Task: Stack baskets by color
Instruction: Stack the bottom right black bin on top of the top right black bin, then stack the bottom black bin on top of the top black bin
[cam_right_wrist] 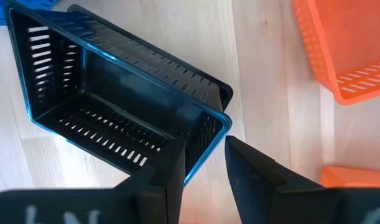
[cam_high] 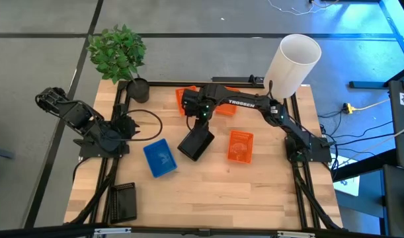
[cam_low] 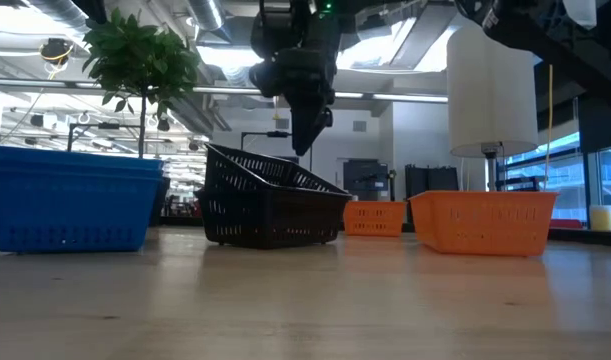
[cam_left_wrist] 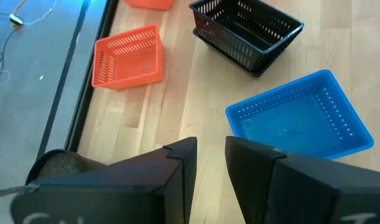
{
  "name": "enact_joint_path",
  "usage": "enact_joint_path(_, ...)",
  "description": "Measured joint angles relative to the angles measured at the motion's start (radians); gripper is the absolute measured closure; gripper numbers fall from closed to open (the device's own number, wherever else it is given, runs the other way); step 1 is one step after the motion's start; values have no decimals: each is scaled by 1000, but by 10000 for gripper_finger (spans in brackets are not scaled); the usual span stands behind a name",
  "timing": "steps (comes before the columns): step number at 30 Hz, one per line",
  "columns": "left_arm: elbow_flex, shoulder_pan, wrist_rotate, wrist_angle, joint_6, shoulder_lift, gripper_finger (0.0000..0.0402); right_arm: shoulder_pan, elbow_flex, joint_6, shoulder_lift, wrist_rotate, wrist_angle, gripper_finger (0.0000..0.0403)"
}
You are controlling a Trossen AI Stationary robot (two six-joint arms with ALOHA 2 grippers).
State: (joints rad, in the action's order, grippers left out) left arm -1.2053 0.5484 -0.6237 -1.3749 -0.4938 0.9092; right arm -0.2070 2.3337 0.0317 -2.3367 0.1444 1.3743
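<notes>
At frame centre, the black baskets (cam_high: 196, 142) sat crookedly nested on the counter (cam_high: 208, 192), long axis diagonal. The right gripper (cam_high: 203, 116) hung just above, jaws released; the left gripper (cam_high: 130, 125), also open, waited farther off.

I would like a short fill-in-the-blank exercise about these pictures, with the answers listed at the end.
1. The right gripper hangs open just above the ____ baskets.
2. The top black basket sits ____ in the one beneath it, not level.
3. The blue basket lies between the black baskets and the ____ gripper.
4. The orange basket stands ____ the black baskets, not touching.

Answers: black; tilted; left; apart from
</notes>
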Motion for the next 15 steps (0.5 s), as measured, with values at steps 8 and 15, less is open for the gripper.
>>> enact_joint_path(8,0,0,1,0,0,0,325,0,0,3,-32,-13,13,289)
enact_joint_path(15,0,0,1,0,6,0,325,-2,0,32,-63,-21,4,289)
